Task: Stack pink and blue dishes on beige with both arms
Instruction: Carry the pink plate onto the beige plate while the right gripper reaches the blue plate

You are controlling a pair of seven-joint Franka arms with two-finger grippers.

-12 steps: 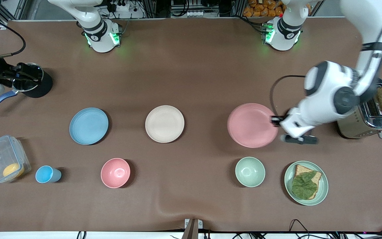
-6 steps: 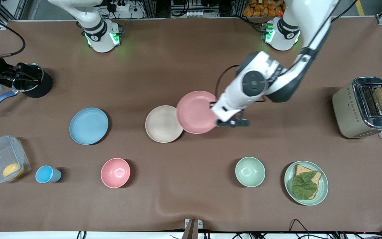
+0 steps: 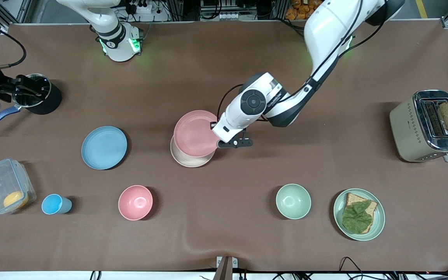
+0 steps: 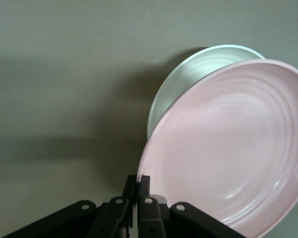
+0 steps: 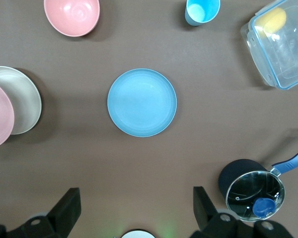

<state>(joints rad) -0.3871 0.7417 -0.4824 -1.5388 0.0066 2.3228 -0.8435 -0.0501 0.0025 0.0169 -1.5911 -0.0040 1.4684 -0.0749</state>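
Pink plate over the beige one, not yet let go; blue plate untouched.

Our left gripper [image 3: 217, 137] is clamped on the rim of the pink plate [image 3: 196, 133] and holds it over the beige plate [image 3: 191, 158], which sits mid-table. The pink plate covers most of the beige one but lies a little off-centre toward the edge where the bases stand, and in the left wrist view it looks tilted and lifted clear of the beige rim, so we judge the first stack close but not finished: it needs lowering and release. The blue plate [image 3: 104, 147] lies flat on the table, well apart toward the right arm's end. Our right gripper [image 5: 134, 208] hangs off to one side of it, fingers spread wide, holding nothing; that pick and second stacking remain.
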